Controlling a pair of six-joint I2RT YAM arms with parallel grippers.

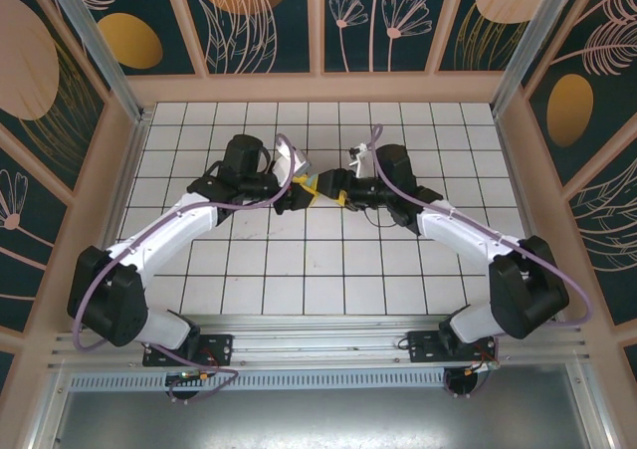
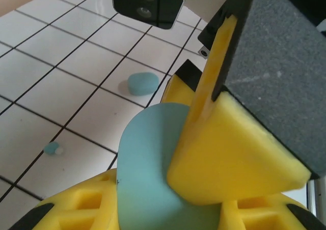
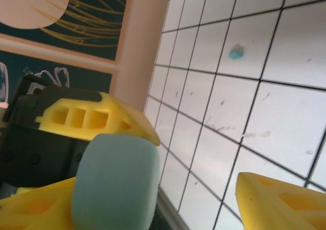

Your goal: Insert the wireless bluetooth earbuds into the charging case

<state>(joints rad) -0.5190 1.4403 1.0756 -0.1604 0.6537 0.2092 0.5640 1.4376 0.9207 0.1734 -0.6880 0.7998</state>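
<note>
My left gripper (image 2: 168, 212) is shut on a light-blue oval charging case (image 2: 147, 169), which stands up between its yellow fingers (image 2: 76, 202) above the table. The right gripper (image 3: 168, 204) is open. Its jaws stand wide apart around the same case (image 3: 114, 184), and one yellow finger (image 2: 229, 153) presses against the case's side. Both grippers meet at mid-table, the left gripper (image 1: 302, 195) facing the right gripper (image 1: 338, 187). One tiny light-blue earbud (image 2: 51, 148) lies on a tile below and another earbud (image 3: 236, 52) lies farther off. I cannot tell whether the case's lid is up.
A second light-blue oval case (image 2: 142, 83) lies on the white tiled table (image 1: 259, 270) near the grippers. Peach walls (image 1: 129, 160) and metal posts fence the table on three sides.
</note>
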